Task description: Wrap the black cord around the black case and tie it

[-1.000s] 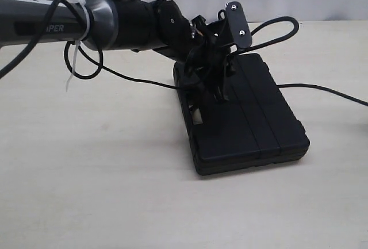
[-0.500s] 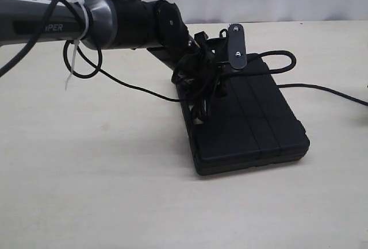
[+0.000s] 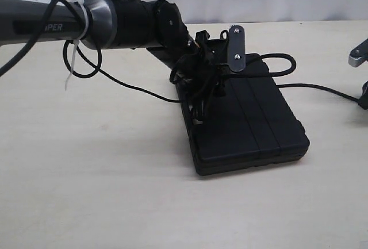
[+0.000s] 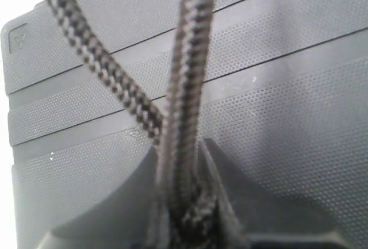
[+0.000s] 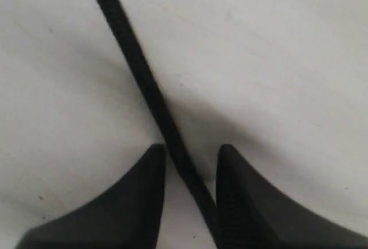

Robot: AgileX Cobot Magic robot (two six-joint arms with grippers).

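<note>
Left tool (image 4: 183, 191) is pressed together on the black cord (image 4: 187, 59): in the left wrist view two braided strands rise out of the pinch between its fingers, one straight and one slanting away. Right behind them lies the grooved, stippled top of the black case (image 4: 287, 117).

Right tool (image 5: 191, 152) stands with its fingers spread a little, one on each side of a single strand of the cord (image 5: 135, 65). That strand lies on the pale bench (image 5: 276, 59). It runs close along one finger, and a gap shows on the other side, so it is straddled and not clamped.

In the exterior view the near part of the bench (image 3: 86, 174) is bare. Past it, right of the middle, the case (image 3: 253, 122) lies flat, one short end toward the camera and its handle slot along the left edge. Over the far left corner of the case the left tool (image 3: 207, 88) comes down from its grey arm (image 3: 109, 22), which reaches in from the left. From there the cord (image 3: 132, 85) trails right over the case. A loop of it bows out past the far right corner of the case. Another strand runs right across the bench to the right tool (image 3: 363, 94), low at the right edge of the view and well apart from the case.
</note>
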